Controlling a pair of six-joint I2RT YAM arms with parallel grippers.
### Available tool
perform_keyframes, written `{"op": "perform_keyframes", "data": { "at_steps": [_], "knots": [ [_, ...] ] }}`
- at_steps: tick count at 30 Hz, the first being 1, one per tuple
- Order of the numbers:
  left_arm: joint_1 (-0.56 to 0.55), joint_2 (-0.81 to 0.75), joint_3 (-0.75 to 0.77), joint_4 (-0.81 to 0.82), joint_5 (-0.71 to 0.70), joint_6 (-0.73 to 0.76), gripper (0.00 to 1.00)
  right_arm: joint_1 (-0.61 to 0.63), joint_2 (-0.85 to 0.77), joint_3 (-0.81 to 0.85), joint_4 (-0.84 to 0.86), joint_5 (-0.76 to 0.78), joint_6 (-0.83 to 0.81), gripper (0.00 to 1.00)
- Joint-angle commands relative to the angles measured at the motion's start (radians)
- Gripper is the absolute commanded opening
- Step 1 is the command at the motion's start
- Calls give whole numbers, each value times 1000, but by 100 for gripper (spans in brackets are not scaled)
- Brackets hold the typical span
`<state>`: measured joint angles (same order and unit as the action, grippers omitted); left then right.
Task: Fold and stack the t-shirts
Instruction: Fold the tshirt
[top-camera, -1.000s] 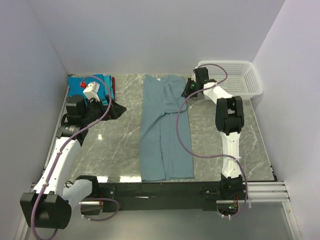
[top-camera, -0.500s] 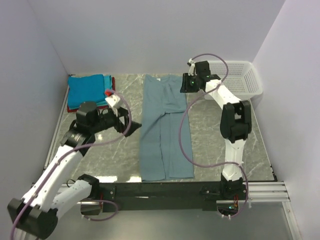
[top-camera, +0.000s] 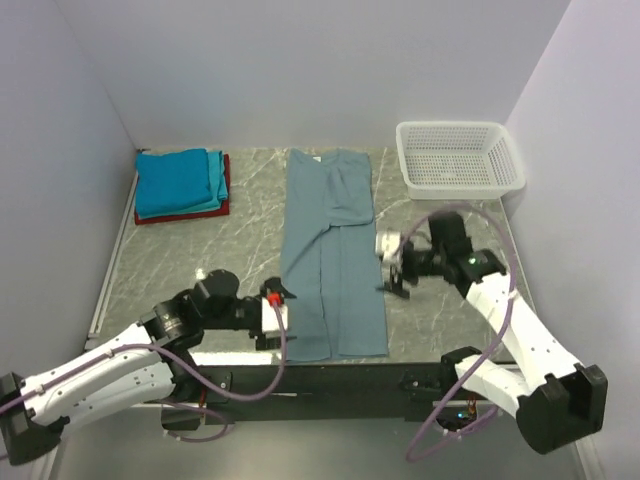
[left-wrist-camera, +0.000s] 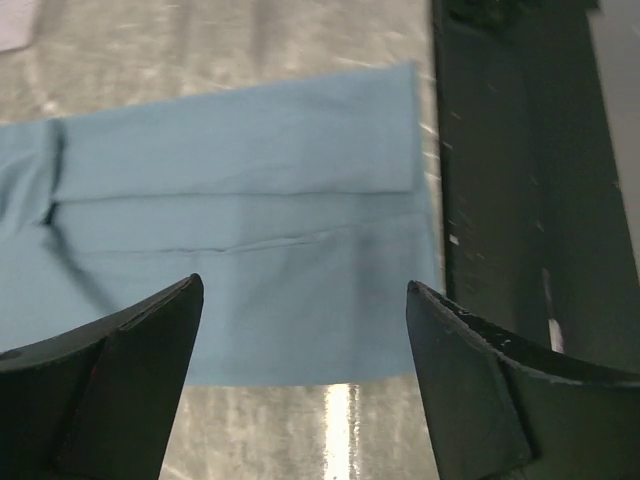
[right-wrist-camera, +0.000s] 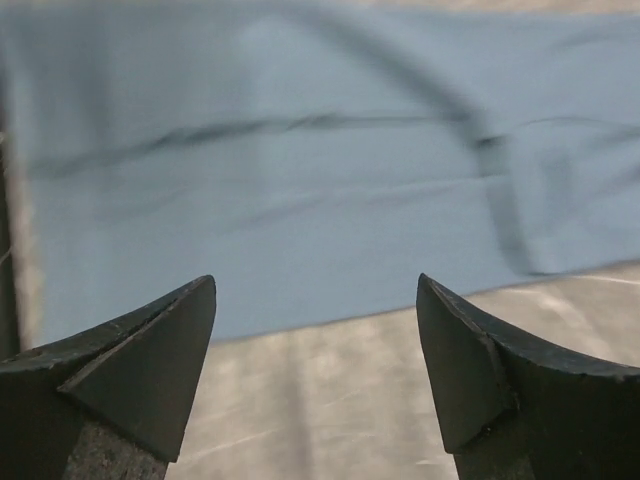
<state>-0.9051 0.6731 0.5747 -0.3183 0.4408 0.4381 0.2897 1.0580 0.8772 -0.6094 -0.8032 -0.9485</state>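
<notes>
The dusty grey-blue t-shirt (top-camera: 332, 260) lies flat down the middle of the table, folded into a long narrow strip. At the back left, folded tees (top-camera: 178, 180) are stacked with bright blue on top, then teal, then red. My left gripper (top-camera: 278, 318) is open by the strip's near left edge. In the left wrist view the left gripper (left-wrist-camera: 302, 285) holds nothing and the shirt's hem (left-wrist-camera: 250, 200) lies just ahead. My right gripper (top-camera: 388, 268) is open beside the strip's right edge. The right wrist view shows the right gripper (right-wrist-camera: 315, 280) empty, with the cloth (right-wrist-camera: 300, 150) ahead.
A white mesh basket (top-camera: 460, 155) stands at the back right. The black rail (top-camera: 330, 378) that carries the arm bases runs along the near table edge, close to the shirt's hem. Walls close in the left, back and right sides.
Both arms swung from the back of the table toward the near end. The right gripper let go of the shirt's upper right part and opened. The left arm left the stack for the near hem.
</notes>
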Motion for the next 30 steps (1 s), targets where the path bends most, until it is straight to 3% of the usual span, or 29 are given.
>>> {"op": "perform_keyframes", "data": {
  "at_steps": [1,5,8,13,20,24,30],
  "knots": [
    [-118,23,-19,-22,-128,109,87,55,-67,-127,-157,-34,-362,86],
    [-315,167,-53,-22,-237,126,83,175,-185,-272,-104,42,-317,83],
    [-382,235,-68,-5,-266,139,81,291,-184,-329,-55,126,-280,81],
    [-420,342,-101,85,-325,131,72,400,-176,-380,2,185,-279,79],
    [-423,473,-108,148,-335,106,72,482,-174,-431,54,222,-273,78],
    [-423,479,-136,154,-367,116,72,540,-162,-443,76,229,-251,76],
    [-425,461,-177,150,-428,134,62,577,-138,-463,114,286,-266,75]
  ]
}}
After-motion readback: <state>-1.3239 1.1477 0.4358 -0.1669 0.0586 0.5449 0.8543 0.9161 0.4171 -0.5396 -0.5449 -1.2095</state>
